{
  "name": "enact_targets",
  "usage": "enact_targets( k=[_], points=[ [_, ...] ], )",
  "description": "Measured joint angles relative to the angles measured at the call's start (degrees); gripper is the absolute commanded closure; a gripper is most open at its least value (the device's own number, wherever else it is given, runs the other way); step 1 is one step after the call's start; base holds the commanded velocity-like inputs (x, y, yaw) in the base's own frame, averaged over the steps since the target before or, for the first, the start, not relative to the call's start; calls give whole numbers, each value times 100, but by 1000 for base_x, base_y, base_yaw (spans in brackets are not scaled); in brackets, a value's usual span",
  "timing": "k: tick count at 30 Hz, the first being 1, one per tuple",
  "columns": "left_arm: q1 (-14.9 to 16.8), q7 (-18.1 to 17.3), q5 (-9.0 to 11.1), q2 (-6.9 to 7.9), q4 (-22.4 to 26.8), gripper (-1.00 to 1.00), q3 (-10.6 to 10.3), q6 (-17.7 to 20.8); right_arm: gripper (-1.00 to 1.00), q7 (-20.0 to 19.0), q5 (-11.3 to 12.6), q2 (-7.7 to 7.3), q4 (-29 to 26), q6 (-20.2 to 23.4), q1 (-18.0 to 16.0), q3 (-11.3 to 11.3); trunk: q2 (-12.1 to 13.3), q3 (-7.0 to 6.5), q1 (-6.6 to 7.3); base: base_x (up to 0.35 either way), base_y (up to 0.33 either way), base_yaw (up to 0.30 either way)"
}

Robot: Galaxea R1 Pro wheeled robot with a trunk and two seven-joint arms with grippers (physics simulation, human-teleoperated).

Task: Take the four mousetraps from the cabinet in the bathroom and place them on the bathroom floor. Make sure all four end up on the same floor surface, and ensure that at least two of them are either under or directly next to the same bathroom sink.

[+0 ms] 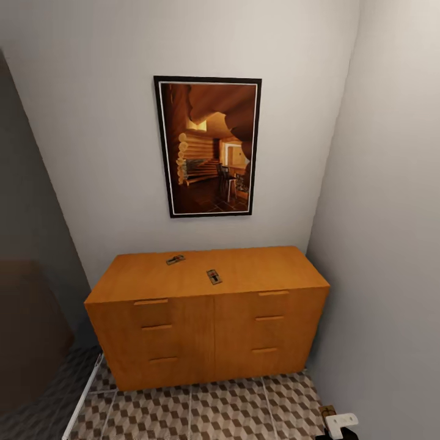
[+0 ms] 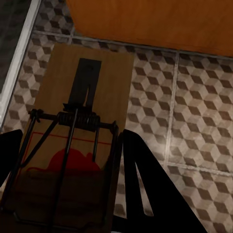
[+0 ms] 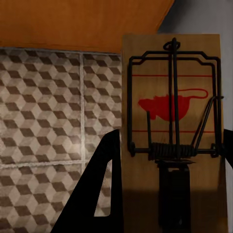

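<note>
A flat tan wooden mousetrap (image 2: 73, 141) with black wire sits clamped between the left jaws; another mousetrap (image 3: 171, 126) fills the right jaws, both above cube-patterned floor tiles (image 2: 194, 111). Two more (image 1: 213, 276) (image 1: 175, 260) lie on the orange-brown cabinet (image 1: 208, 318).

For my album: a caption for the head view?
Two mousetraps lie on an orange cabinet beneath a framed picture.

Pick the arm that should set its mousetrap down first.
Neither is clearly better. The left tool and right tool each hold a mousetrap over the tiled floor near the cabinet.
</note>
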State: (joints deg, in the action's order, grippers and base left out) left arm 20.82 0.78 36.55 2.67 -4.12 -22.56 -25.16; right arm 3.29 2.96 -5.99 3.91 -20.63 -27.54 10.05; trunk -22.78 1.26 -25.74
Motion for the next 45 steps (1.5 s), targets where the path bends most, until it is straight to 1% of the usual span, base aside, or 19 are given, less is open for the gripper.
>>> enact_targets(
  k=[45],
  points=[
    [0, 16, -7, 1, 0, 100, 0, -3, 100, 9, 8, 0, 0, 0, 4, 0, 0, 0, 0, 0, 0, 282]
  ],
)
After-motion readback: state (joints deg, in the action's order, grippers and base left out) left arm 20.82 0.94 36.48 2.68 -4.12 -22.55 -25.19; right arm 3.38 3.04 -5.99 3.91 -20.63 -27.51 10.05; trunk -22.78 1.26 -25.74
